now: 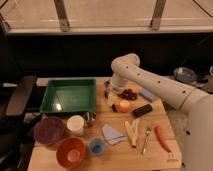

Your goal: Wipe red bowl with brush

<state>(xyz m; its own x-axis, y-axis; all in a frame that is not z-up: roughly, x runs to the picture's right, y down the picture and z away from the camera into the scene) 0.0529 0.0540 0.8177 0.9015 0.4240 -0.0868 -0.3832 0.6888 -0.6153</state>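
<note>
Tool (107,89) at one brush (108,97), one red bowl (71,152) apart.

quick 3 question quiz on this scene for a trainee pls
1. True or false: the red bowl sits inside the green tray.
2. Where is the gripper? A: over the red bowl. B: just off the green tray's right edge, at the brush. C: inside the green tray.
3. What colour is the small cup just right of the red bowl?
Key: 1 false; 2 B; 3 blue.
</note>
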